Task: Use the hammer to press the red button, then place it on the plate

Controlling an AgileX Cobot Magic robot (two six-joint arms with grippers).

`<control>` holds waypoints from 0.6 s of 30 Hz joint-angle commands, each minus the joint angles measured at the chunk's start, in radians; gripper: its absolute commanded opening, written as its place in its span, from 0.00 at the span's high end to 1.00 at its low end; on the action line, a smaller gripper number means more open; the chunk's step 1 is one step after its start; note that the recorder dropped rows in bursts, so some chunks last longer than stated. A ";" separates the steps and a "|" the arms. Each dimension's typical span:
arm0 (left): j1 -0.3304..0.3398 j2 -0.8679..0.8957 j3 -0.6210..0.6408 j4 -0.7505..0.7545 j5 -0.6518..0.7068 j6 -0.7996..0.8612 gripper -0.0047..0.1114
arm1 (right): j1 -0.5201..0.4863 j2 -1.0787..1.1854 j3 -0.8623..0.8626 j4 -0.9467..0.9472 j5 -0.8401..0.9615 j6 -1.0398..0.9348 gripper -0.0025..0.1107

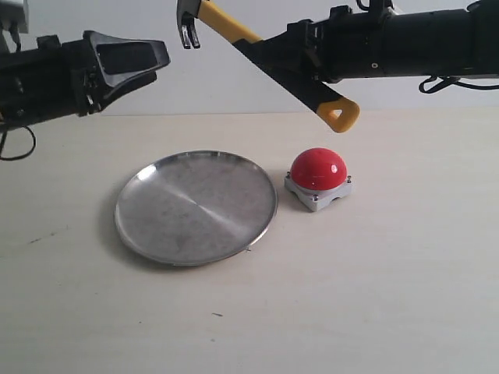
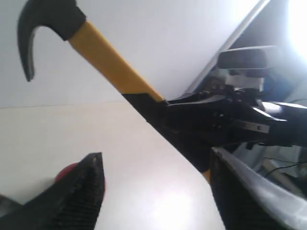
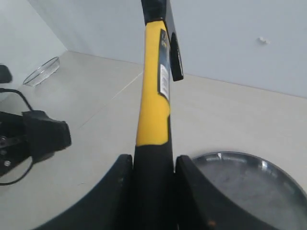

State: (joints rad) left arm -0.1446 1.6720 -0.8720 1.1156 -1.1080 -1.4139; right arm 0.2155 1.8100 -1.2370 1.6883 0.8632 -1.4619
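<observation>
- We see a pale beige worktop (image 1: 390, 296) with a few small dark marks on it, and a plain off-white wall (image 1: 234, 86) behind it.
- In the right wrist view a clear bowl (image 3: 42, 71) sits on the worktop, well apart from both pincers.
- The right pincer (image 3: 152, 167) is clamped on the black grip of the hammer (image 3: 153, 100), which it holds in the air, clear of the worktop.
- The hammer's head points up and out from the right pincer toward the left one. Its yellow looped end hangs below the right pincer, over the button (image 1: 318, 170).
- The left pincer (image 2: 156, 163) is empty, with its fingers apart.
- The button rests on the worktop below the right pincer. The plate (image 1: 195, 156) lies just beside the button, below the gap between the two pincers.
- A pale label (image 3: 164, 79) runs along the yellow handle, but its print is too small for us to read.
- The hammer's head is cut off at the top edge of the exterior view.
- The left wrist view is blurred, and the button shows there only as a red sliver behind one finger.
- The right wrist view shows only part of the plate.
</observation>
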 commanded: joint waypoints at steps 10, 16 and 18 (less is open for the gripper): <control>-0.059 0.257 0.009 -0.259 -0.113 0.170 0.42 | 0.000 -0.025 -0.017 0.056 0.101 0.055 0.98; -0.117 0.257 -0.040 -0.309 -0.113 0.178 0.42 | 0.013 0.009 -0.017 0.056 0.099 0.087 0.98; -0.137 0.257 -0.060 -0.318 -0.113 0.172 0.42 | 0.027 0.020 -0.017 0.056 0.097 0.087 0.98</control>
State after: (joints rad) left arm -0.2542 1.9270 -0.9011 0.8258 -1.2043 -1.2433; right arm 0.2244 1.8287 -1.2370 1.6863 0.9162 -1.3688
